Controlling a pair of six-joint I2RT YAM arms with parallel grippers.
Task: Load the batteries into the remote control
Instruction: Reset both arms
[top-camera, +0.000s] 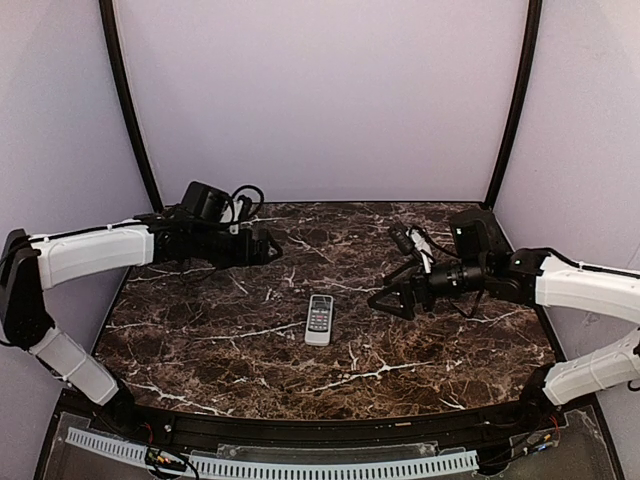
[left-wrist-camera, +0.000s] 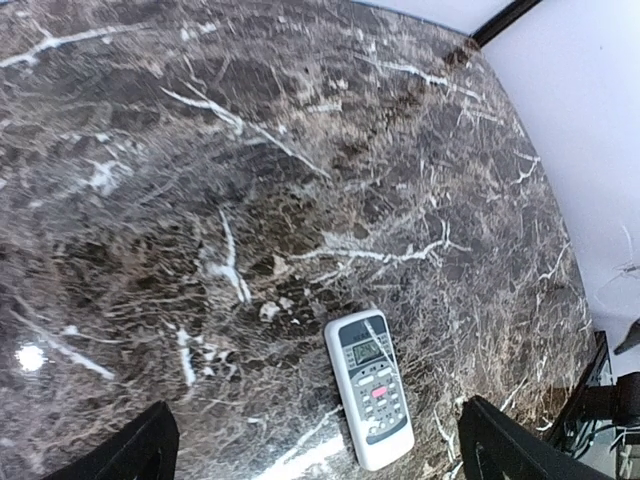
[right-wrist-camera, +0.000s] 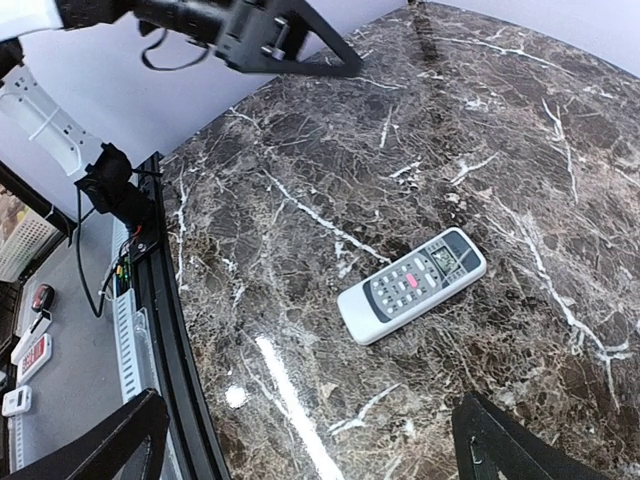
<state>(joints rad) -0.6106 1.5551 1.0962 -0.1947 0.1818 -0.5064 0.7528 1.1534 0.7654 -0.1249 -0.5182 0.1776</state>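
Top external view: remote (top-camera: 319, 319) face up at centre; left gripper (top-camera: 268, 246) and right gripper (top-camera: 385, 300) spread, empty. Wrist views crop the fingertips (left-wrist-camera: 140, 450) at the bottom corners.

We see a table (top-camera: 200, 350) of dark brown marble, veined with white streaks. The remote control (top-camera: 319, 319) is white, with a grey button panel, one pinkish-red button and a pale grey display. The left arm (top-camera: 95, 252) and right arm (top-camera: 590, 290) are white with black joints; the left gripper (top-camera: 268, 248) and right gripper (top-camera: 390, 303) are black. The walls (top-camera: 320, 100) are pale lilac.
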